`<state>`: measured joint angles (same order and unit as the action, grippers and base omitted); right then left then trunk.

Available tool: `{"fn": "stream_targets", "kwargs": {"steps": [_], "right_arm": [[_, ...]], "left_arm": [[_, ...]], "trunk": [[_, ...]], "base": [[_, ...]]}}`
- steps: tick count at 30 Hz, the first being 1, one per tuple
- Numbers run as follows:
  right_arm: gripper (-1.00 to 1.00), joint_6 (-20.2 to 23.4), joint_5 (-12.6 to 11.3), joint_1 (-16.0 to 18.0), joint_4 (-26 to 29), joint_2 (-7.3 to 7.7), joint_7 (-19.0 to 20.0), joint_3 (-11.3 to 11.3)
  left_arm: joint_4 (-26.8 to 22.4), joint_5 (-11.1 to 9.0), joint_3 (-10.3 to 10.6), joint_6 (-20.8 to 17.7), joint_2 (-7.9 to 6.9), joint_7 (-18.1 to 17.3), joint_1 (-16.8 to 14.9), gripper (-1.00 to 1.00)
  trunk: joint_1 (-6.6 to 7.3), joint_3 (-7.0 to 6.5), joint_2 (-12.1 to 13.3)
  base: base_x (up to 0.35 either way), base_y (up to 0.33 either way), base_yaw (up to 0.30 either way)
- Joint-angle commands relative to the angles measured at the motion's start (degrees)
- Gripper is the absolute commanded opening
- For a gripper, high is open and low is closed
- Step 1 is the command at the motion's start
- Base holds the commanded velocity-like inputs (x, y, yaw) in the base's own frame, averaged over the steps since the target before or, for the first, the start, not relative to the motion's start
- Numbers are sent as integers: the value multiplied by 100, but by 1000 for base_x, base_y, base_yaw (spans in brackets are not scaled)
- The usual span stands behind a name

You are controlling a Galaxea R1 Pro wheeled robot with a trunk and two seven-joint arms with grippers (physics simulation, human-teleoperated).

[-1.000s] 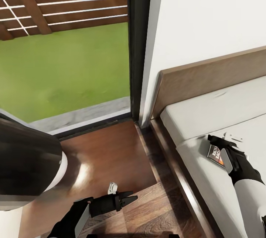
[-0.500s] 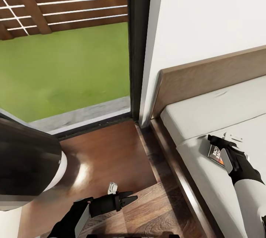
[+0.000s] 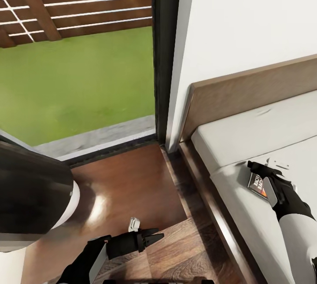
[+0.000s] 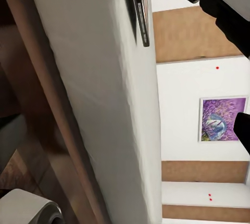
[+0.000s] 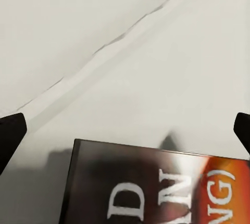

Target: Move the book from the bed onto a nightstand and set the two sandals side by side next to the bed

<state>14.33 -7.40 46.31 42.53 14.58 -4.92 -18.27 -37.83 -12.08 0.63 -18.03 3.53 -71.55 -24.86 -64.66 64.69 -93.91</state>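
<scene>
I am seeing nothing changing between the earlier head views and now: my right gripper (image 3: 257, 170) is staying over the book (image 3: 256, 186) (at four o'clock), and my left gripper (image 3: 152, 236) is holding still.

The book (image 3: 256, 185) lies flat on the bed's (image 3: 246, 143) pale mattress at the head view's lower right; dark cover, white lettering, orange patch; partly hidden.

My head camera looks steeply down at the bed (image 3: 246, 143) corner and window (image 3: 79, 55). My left wrist camera looks sideways along the mattress edge toward the far wall. My right wrist camera sits close above the book (image 5: 156, 187), which all three views share.
</scene>
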Motion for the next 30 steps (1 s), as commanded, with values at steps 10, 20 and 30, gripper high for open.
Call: {"fn": "stream_targets", "kwargs": {"steps": [10,20,30], "right_arm": [[100,26,-60,1,11,1,-27,7],[100,26,-60,1,10,1,-28,7],[100,26,-60,1,10,1,-31,7]], "left_arm": [[-3,-31,7,-60,-1,-11,-2,100],[3,-31,7,-60,-1,-13,-3,100],[4,-31,7,-60,-3,-12,-2,100]], "trunk": [[0,3,-1],[-66,57,-122],[-66,57,-122]], "base": [[71,0,0],[0,0,0],[0,0,0]]}}
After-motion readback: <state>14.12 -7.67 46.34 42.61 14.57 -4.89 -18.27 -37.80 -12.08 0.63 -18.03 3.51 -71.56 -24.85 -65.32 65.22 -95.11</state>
